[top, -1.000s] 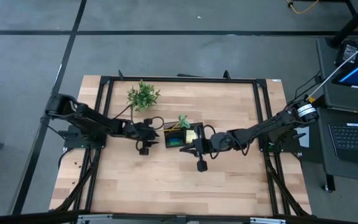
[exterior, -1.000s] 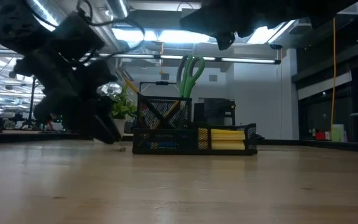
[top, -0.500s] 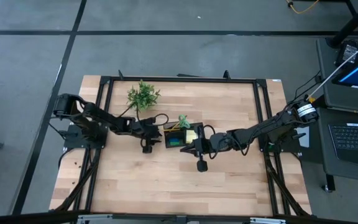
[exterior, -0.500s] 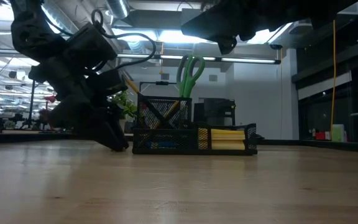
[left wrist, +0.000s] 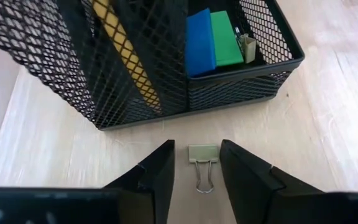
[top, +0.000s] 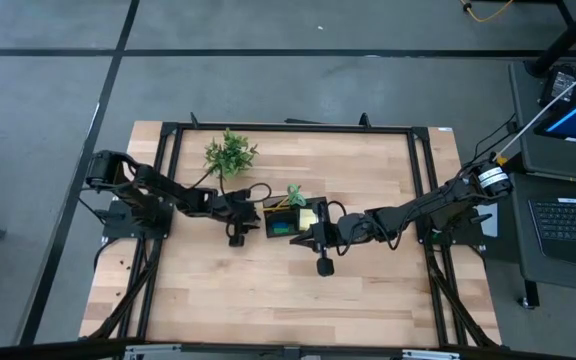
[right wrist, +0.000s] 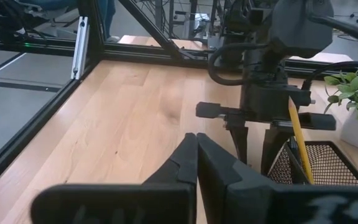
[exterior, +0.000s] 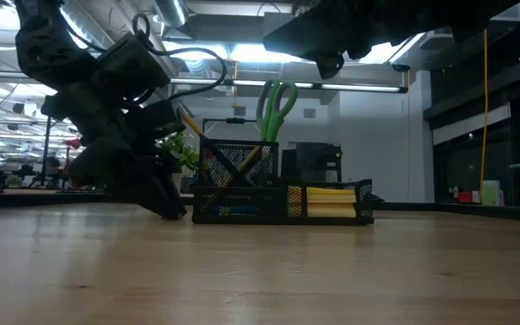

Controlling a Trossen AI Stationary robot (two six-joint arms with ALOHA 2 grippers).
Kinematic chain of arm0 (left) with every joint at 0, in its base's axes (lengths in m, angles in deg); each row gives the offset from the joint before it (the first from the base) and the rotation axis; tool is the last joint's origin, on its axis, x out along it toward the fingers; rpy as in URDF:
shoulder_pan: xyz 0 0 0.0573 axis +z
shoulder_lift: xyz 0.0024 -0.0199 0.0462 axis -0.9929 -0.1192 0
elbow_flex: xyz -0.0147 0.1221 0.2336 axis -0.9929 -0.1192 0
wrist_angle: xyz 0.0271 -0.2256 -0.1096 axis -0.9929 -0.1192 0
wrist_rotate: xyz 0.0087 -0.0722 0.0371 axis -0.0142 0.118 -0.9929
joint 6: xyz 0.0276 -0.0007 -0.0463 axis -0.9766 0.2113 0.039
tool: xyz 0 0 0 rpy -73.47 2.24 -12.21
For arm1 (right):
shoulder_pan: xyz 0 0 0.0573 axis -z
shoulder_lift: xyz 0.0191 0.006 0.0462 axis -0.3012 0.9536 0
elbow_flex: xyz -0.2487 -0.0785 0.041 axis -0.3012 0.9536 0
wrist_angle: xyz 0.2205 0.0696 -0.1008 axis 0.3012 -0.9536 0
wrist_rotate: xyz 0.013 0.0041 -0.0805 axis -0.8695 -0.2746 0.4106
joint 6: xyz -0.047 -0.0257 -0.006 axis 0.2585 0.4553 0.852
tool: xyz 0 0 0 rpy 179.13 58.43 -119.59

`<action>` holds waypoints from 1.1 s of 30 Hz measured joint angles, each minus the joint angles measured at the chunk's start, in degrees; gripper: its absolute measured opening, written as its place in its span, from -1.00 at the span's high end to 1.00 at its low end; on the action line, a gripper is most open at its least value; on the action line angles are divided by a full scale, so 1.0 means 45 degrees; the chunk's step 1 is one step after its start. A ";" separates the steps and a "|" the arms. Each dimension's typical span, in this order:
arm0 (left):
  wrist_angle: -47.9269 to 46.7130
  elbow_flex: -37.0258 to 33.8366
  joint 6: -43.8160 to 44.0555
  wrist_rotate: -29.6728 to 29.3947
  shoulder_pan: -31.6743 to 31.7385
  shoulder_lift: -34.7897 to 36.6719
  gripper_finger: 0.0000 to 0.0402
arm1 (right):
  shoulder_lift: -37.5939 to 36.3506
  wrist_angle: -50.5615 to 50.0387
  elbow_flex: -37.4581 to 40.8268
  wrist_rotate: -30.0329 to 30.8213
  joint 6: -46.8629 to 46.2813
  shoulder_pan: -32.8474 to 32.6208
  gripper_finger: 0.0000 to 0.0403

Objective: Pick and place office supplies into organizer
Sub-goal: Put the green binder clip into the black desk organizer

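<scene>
Clip: a small pale binder clip [left wrist: 203, 158] with thin wire handles lies flat on the table [left wrist: 328, 118], just outside the organizer's wall.
Organizer: black wire mesh [left wrist: 166, 74], mid-table [top: 290, 222]; from the low view it has a tall cup section beside a lower tray [exterior: 278, 194].
Contents: a blue block [left wrist: 199, 41] and a green block [left wrist: 226, 38] lie side by side in one low compartment; a yellow pencil [left wrist: 124, 53] leans in the tall one; green-handled scissors [exterior: 276, 106] stand up out of it; a yellow pad [exterior: 330, 200] sits in the low end.
My left fingers [left wrist: 197, 171]: spread apart, one on each side of the clip, low at the table, not touching it.
My right fingers [right wrist: 196, 163]: pressed together, holding nothing, raised over the table beside the organizer [top: 308, 240].
Plant [top: 230, 153]: well behind the organizer.
</scene>
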 joint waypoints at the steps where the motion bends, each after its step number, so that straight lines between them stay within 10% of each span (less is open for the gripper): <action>1: 0.0000 0.0000 -0.0052 0.0016 -0.0005 -0.0002 0.40 | 0.0000 0.0000 0.0000 0.0000 0.0003 0.0000 0.95; 33: -0.1598 -0.0053 -0.0246 0.0232 -0.0398 0.1972 0.70 | 0.0000 -0.0126 0.0005 0.0004 0.0009 0.0000 0.95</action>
